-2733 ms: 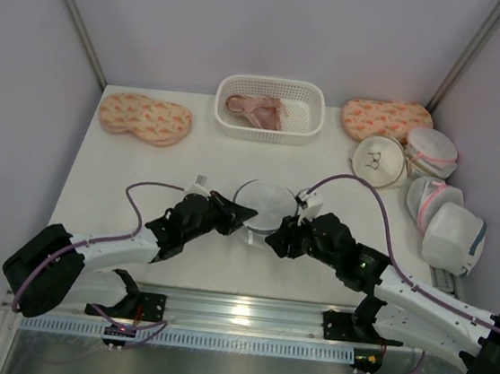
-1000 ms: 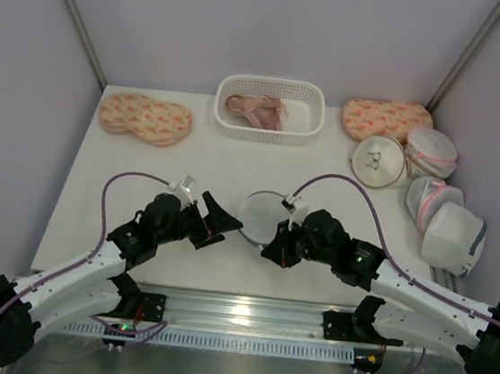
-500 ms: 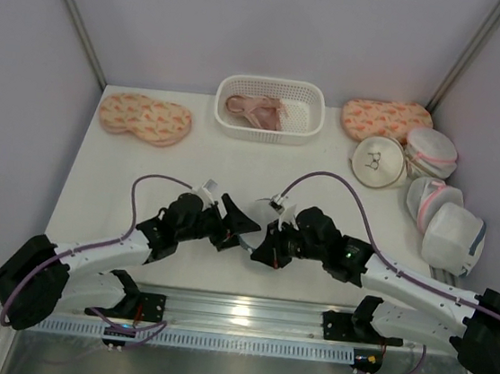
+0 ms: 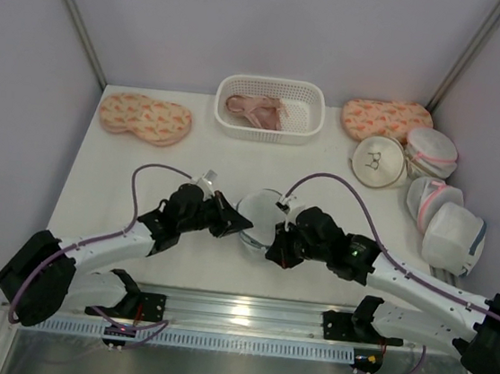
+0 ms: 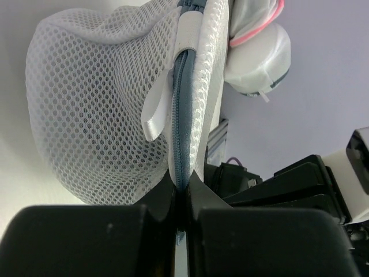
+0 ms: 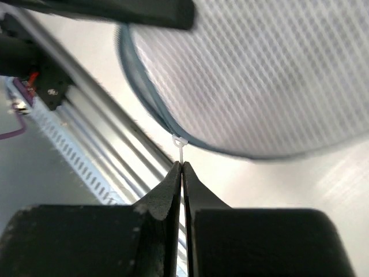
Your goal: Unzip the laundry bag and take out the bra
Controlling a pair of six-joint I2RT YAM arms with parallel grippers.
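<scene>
The left gripper (image 5: 183, 189) pinches the zip seam of the laundry bag (image 5: 98, 109), fingers pressed together, likely to anchor it. The right gripper (image 6: 181, 168) is closed on the white pull tab (image 6: 180, 151), ready to run the zip. The bag sits between both arms at the near middle of the table (image 4: 144, 161). The bra cannot be made out through the mesh.
</scene>
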